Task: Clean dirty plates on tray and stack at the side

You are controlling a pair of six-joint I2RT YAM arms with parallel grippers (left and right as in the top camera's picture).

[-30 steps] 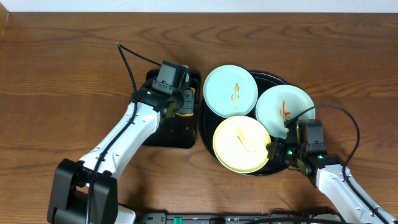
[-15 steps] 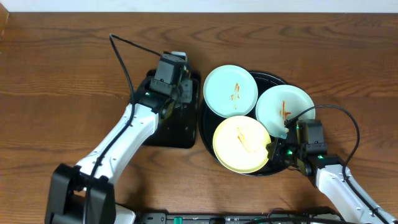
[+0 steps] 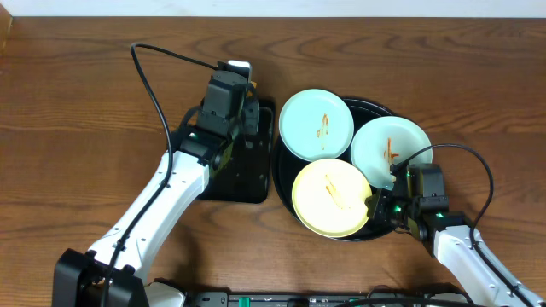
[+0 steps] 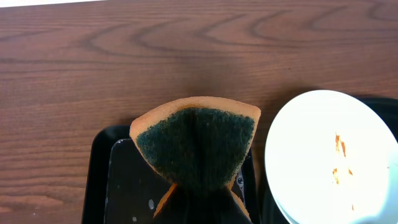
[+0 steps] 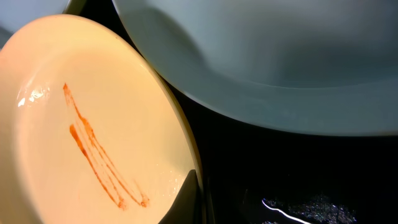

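Three plates lie on the round black tray (image 3: pixel 376 107): a pale blue-green one (image 3: pixel 316 124) at the back left, another (image 3: pixel 391 147) at the right, and a pale yellow one (image 3: pixel 331 196) in front. All carry orange-red smears. My left gripper (image 4: pixel 199 190) is shut on a sponge (image 4: pixel 196 143), green face with orange edge, held above the small rectangular black tray (image 4: pixel 102 180). My right gripper (image 5: pixel 189 199) is closed on the right rim of the yellow plate (image 5: pixel 81 137), beside the blue-green plate (image 5: pixel 267 50).
The rectangular tray (image 3: pixel 241 183) sits directly left of the round tray, almost touching it. The back-left plate (image 4: pixel 323 155) overhangs the round tray's rim toward the sponge. Brown wooden table (image 3: pixel 77 102) lies all around. A cable arcs above my left arm (image 3: pixel 153 85).
My left gripper has risen with the sponge and moved toward the table's far edge, off the rectangular tray's surface. The right arm and the plates have not moved.
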